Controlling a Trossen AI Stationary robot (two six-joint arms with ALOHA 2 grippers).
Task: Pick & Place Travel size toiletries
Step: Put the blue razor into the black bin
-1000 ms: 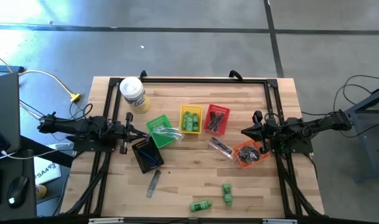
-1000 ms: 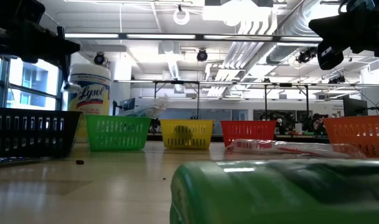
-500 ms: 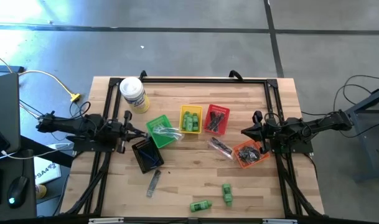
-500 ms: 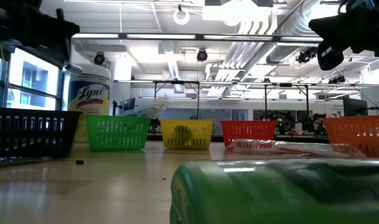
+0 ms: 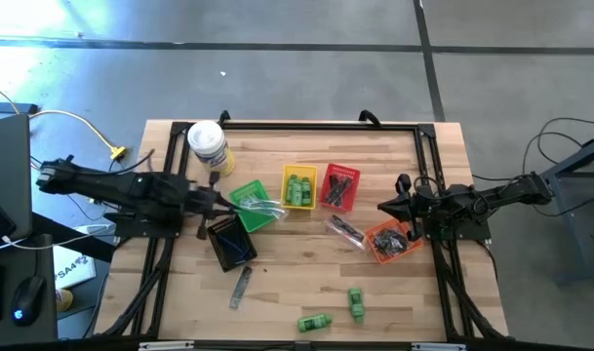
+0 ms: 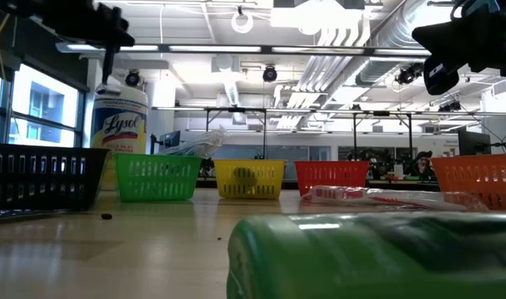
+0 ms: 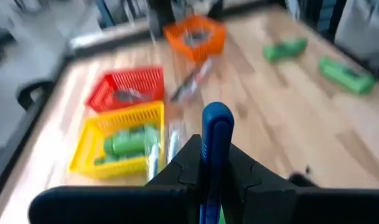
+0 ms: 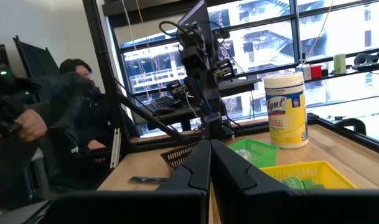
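My left gripper [image 5: 221, 203] hovers over the table's left part, by the green basket [image 5: 250, 207], shut on a dark blue razor [image 7: 215, 134]. My right gripper [image 5: 384, 206] is shut and empty, above the table's right side near the orange basket [image 5: 389, 240]. Two green mini bottles [image 5: 356, 302] [image 5: 316, 322] lie on the near part of the table. More green bottles fill the yellow basket [image 7: 124, 146]. A grey comb [image 5: 240, 287] lies flat on the wood, and a clear packet [image 5: 345, 230] lies beside the orange basket. My left gripper pinches the dark blue razor between its two fingers [image 7: 189, 163]. The razor's rounded end [image 7: 215, 115] sticks out forward past the fingertips, along the fingers. It is lifted clear of the table. The gripper slants slightly downward, coming from the table's left side.
A black basket [image 5: 230, 242] sits near my left gripper. The red basket [image 5: 338, 187] stands right of the yellow one. A white canister with a yellow label [image 5: 209, 148] stands at the far left. A black frame [image 5: 321, 125] rims the table. A person [image 8: 74, 106] sits beyond its left side.
My left arm has risen and reached toward the table's right, its gripper tipping downward while staying shut on the razor, which has gone up with it. My right arm has kept still.
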